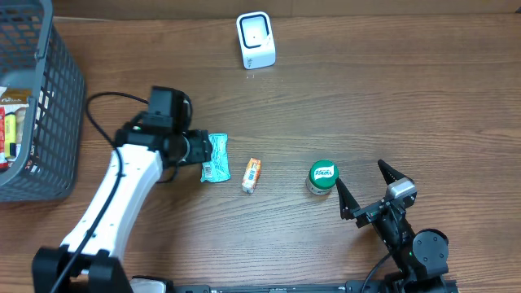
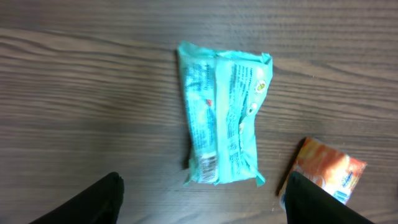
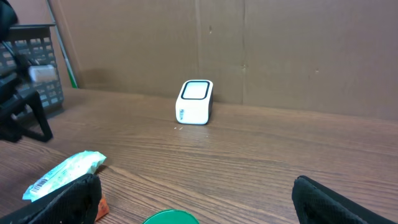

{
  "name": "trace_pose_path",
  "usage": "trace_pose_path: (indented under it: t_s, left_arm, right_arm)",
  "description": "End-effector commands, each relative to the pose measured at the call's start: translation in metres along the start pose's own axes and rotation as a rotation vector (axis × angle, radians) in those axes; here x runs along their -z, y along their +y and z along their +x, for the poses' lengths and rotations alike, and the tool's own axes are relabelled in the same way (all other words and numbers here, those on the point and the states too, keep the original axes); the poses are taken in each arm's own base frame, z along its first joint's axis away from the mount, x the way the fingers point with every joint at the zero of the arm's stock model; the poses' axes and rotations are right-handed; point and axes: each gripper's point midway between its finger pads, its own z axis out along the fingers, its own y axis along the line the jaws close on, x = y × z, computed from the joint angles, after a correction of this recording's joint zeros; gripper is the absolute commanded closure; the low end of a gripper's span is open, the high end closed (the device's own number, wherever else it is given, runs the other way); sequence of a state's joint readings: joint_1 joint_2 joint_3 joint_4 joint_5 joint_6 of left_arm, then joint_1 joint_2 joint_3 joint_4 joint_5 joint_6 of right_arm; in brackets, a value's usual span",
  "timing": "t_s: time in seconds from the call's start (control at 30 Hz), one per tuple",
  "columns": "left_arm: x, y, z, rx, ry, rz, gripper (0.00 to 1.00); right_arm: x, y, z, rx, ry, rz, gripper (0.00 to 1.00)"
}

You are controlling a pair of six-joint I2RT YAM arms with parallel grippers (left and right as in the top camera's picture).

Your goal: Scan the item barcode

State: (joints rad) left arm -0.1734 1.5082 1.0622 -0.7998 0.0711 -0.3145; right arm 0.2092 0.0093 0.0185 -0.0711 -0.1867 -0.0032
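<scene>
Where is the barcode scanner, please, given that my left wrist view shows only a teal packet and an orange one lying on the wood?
Observer: The white scanner stands upright at the far side, well beyond the teal packet.
Operator: Thank you. Is anything else lying nearby?
Observer: A green-lidded jar sits to the right of the orange packet.
Operator: And how is the right hand placed?
Observer: The right hand is open beside that jar and holds nothing.

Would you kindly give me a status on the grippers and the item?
Left gripper open above teal packet, not gripping. Right gripper open, empty. Nothing between packet and scanner.
</scene>
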Motion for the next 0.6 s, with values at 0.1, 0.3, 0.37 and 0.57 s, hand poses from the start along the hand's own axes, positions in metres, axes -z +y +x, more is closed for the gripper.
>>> trace_pose_path:
  t_s: [0.1, 0.3, 0.37, 0.57]
  left_arm:
    - [-0.043, -0.022, 0.013, -0.035, 0.072, -0.004, 0.30]
    - [-0.076, -0.039, 0.024, -0.111, 0.114, -0.008, 0.31]
    - [-0.084, -0.043, 0.030, -0.141, 0.130, -0.023, 0.32]
    - [-0.082, -0.044, 0.031, -0.209, 0.126, -0.071, 0.31]
  right_arm:
    - [0.000, -0.001, 0.002, 0.000, -0.002, 0.006, 0.00]
    - [0.000, -0.001, 0.002, 0.000, -0.002, 0.006, 0.00]
    - [0.000, -0.001, 0.002, 0.000, -0.002, 0.006, 0.00]
    - [0.000, -0.001, 0.002, 0.000, -0.002, 0.006, 0.00]
